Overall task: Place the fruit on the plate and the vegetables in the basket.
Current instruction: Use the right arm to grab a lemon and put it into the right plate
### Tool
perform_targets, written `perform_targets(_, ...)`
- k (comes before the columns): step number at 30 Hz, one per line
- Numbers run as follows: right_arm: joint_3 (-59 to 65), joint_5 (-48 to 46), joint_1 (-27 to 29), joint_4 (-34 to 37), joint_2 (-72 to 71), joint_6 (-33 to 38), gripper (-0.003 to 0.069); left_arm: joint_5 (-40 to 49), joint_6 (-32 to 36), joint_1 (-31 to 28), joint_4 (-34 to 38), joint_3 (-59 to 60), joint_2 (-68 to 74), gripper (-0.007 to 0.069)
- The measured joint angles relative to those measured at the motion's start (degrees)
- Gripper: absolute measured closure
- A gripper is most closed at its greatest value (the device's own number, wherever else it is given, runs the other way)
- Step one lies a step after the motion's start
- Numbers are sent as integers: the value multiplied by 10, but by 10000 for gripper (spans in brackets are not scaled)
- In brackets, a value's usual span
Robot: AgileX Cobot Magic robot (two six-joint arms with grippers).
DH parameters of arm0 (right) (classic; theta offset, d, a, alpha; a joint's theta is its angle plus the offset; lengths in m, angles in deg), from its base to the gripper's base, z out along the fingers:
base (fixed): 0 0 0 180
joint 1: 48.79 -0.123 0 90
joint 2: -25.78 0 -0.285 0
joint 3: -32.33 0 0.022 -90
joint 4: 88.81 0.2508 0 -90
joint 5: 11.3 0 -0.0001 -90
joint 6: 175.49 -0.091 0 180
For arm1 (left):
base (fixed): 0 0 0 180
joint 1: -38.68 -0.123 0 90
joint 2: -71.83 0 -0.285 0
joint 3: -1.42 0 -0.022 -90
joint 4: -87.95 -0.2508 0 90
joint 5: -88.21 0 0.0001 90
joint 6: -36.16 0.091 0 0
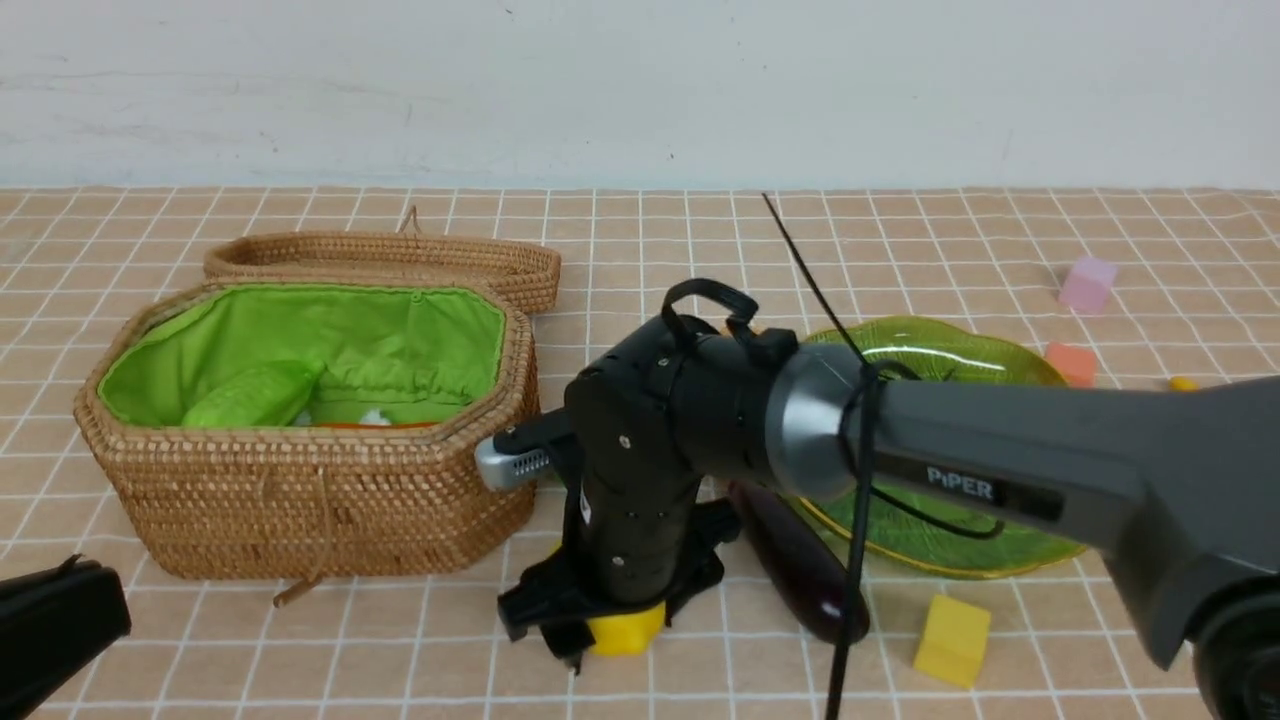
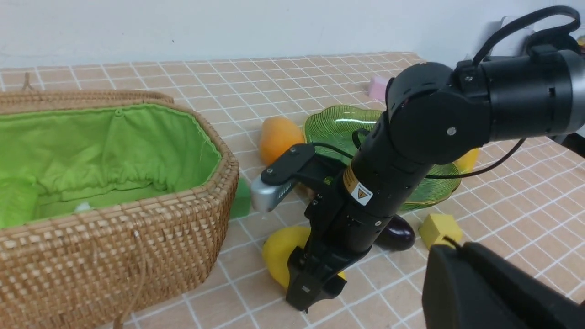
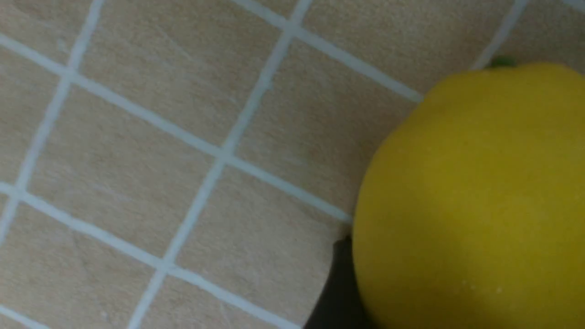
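Note:
The yellow lemon [image 1: 625, 632] lies on the table in front of the basket [image 1: 320, 490]. My right gripper [image 1: 612, 622] points down over it, open, a finger on each side; in the right wrist view one dark finger [image 3: 338, 292] is next to the lemon [image 3: 470, 201]. The purple eggplant [image 1: 795, 565] lies by the green plate [image 1: 960, 350]. An orange mango [image 2: 279, 137] rests left of the plate. In the basket lie the light-green gourd [image 1: 255, 395] and an orange strip of carrot [image 1: 370, 425]. My left gripper [image 1: 60, 620] sits shut, raised at the front left.
A yellow cube [image 1: 952, 640] stands near the eggplant's tip. A green cube [image 2: 241, 198] sits against the basket's side. A pink cube [image 1: 1087, 283] and an orange cube [image 1: 1070, 363] lie beyond the plate. The basket's lid [image 1: 400, 255] lies open behind it.

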Motion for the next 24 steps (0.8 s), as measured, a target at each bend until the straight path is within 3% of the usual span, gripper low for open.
perform_targets(8, 0, -105, 12, -85, -130, -17, 85, -39, 14, 0, -1, 0, 0, 638)
perform_targets(12, -3, -126, 76, -108, -170, -28, 85, -77, 30, 0, -2, 0, 0, 638)
perform_targets(16, 16, -80, 215, -70, -141, -33, 85, -97, 35, 0, 9, 0, 0, 638)
perform_targets(20, 33, -16, 274, -37, -95, -21, 85, -98, 36, 0, 32, 0, 0, 638)
perform_targets(24, 36, 10, 289, -27, -71, -11, 64, -98, 40, 0, 53, 0, 0, 638)
